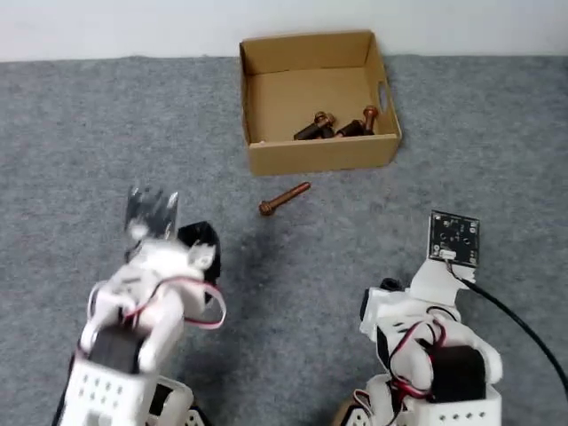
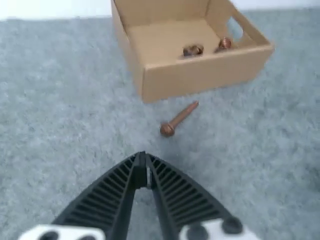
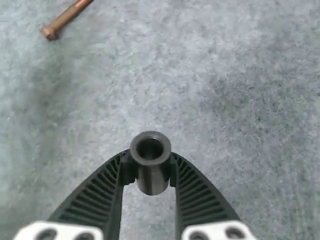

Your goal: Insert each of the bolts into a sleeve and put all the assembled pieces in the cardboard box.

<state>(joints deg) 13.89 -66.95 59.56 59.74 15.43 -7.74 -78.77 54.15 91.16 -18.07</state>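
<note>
Sleeve [image 3: 150,161] clamped btwn the tips of the right pincer [image 3: 150,167], open end toward the wrist cam. Tips of the left pincer [image 2: 144,165] pressed together; loose bolt [image 2: 179,119] on the carpet [image 2: 60,100] just ahead of it, cardboard box [image 2: 200,77] w/ assembled pieces [image 2: 193,50] beyond.

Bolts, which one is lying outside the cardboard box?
The bare bolt on the carpet in front of the cardboard box; the other bolts lie inside it, already sleeved.
</note>
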